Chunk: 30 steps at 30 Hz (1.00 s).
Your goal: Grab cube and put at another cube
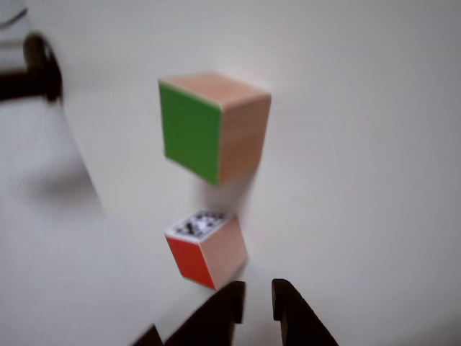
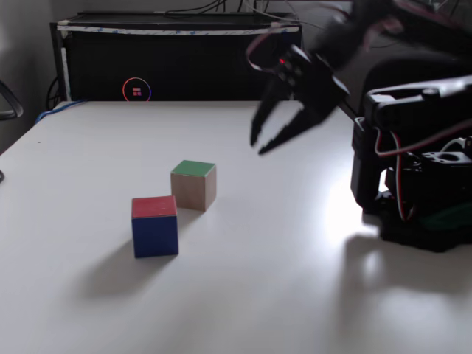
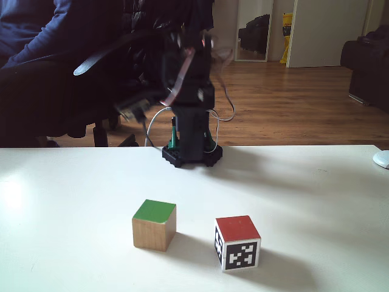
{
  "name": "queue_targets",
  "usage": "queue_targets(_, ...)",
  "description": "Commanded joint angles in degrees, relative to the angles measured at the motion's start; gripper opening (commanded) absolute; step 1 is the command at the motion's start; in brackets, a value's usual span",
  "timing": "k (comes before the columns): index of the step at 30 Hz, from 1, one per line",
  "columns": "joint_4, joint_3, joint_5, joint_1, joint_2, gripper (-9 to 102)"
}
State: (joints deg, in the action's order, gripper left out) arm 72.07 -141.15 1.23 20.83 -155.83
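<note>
Cube (image 2: pixel 193 184) below left, gripper (image 2: pixel 259 144) parted

No readable text or numbers from my side. Only sign: black-and-white square marker on another cube (image 3: pixel 237 243), side face in a fixed view, also visible in the other view, blurred.

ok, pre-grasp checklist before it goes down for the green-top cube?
1. Gripper open and empty: ok.
2. Green-faced cube flat on table, green face up: ok.
3. Gap between it and marker cube: ok, apart in one fixed view.
4. Gripper above green-faced cube: not ok, it hangs off to the right in a fixed view.
5. Finger line-up with cube faces: cannot tell, other view blurred.
</note>
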Motion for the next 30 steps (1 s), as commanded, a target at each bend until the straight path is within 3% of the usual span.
queue_targets(1, -4.66, 7.29, 0.0, 2.29, 12.74, 20)
queue_targets(5, -8.61, 8.0, 0.62, 3.6, 19.86, 29)
queue_targets(11, -3.16, 19.78, 1.14, 3.96, 33.93, 39)
queue_targets(20, -5.01, 32.34, 5.27, 3.6, 55.46, 39)
queue_targets(30, -9.14, 29.27, 5.89, 2.9, 57.48, 39)
